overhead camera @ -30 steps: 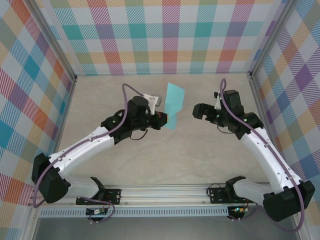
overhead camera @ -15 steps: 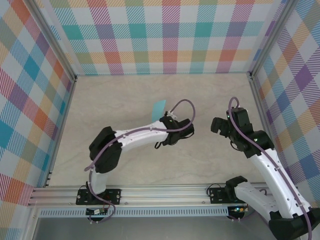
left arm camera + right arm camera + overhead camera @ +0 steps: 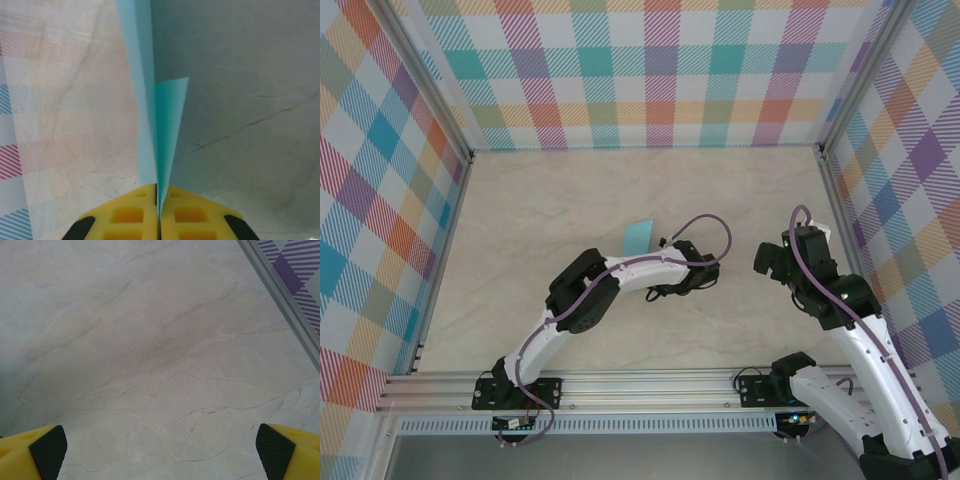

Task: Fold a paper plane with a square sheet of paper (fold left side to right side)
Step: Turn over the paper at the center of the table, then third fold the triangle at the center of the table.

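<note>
The sheet of paper (image 3: 162, 125) is light turquoise and folded into a slim shape with a centre crease and a pointed flap. It stands on edge over the marble table. My left gripper (image 3: 159, 187) is shut on its near end, the yellow fingers pressed together with the paper between them. From above, a corner of the paper (image 3: 638, 237) sticks out behind the left arm's wrist (image 3: 680, 270), which hides the rest. My right gripper (image 3: 162, 452) is open over bare table, nothing between its fingers. In the top view the right gripper (image 3: 775, 258) is well right of the paper.
Plaid walls (image 3: 650, 70) close in the back and both sides. A metal frame rail (image 3: 280, 290) runs along the right wall's foot, close to the right gripper. An aluminium rail (image 3: 640, 385) carries both arm bases at the near edge.
The left arm has swung down and folded in, carrying the paper from the middle back toward the left and lower. The right arm has drawn back to the right and nearer the front.
</note>
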Robot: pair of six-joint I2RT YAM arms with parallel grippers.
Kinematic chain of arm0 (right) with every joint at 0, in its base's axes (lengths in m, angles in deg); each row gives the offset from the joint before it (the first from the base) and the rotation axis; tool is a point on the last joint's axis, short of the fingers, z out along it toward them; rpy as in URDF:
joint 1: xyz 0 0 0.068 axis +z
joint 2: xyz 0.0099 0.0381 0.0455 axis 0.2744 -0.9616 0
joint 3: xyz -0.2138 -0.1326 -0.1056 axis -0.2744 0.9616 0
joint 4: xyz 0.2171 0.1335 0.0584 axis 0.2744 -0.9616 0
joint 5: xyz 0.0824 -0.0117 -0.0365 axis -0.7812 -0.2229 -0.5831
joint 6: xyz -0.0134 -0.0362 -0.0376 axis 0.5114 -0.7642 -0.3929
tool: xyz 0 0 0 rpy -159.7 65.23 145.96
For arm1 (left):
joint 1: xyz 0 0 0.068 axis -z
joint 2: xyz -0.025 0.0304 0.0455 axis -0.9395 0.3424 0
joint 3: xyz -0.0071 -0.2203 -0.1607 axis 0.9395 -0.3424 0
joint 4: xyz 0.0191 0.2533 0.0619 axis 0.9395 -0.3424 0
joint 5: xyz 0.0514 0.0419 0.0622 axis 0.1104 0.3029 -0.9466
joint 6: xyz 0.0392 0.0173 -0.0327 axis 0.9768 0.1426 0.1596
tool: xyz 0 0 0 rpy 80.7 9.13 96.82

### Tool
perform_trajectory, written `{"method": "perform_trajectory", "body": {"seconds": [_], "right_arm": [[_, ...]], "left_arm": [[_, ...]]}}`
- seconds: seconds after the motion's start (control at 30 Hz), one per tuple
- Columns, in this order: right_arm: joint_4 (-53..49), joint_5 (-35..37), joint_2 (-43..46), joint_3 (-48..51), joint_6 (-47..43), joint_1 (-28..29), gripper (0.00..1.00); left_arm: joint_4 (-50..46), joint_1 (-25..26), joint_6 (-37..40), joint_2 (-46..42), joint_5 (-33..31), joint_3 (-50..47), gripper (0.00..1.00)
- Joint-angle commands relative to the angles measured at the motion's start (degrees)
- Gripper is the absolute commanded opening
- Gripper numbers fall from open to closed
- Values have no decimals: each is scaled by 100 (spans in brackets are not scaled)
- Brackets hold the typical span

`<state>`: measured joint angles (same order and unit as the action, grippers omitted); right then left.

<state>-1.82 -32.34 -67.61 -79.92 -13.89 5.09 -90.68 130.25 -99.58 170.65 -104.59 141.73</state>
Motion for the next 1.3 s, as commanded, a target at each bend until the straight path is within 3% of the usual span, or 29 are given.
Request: {"method": "perform_trajectory", "body": {"seconds": [0.0,0.13,0.3,0.47,0.67,0.8,1.0,1.27], "right_arm": [[-130,112,0,55,55,-14,100],[-136,73,-86,42,128,-19,100],[-137,-19,-130,-3,132,-17,100],[3,-324,-185,54,87,-19,100],[624,-1380,-306,249,21,-19,100],[1441,-2640,-557,485,-66,-10,100],[3340,-4711,-1849,713,459,36,97],[5034,-5510,-4554,-14,1122,275,89]], "left_arm": [[-230,81,122,127,407,356,17],[-81,78,418,128,827,590,37],[186,28,747,-105,1482,841,49],[805,-197,1049,-929,2234,566,63],[2075,-892,1153,-2328,3634,-636,75],[3030,-1692,1128,-3182,4677,-1806,80],[4372,-2907,944,-3770,6096,-3301,80],[5592,-3598,795,-3571,7145,-4227,80]]}}
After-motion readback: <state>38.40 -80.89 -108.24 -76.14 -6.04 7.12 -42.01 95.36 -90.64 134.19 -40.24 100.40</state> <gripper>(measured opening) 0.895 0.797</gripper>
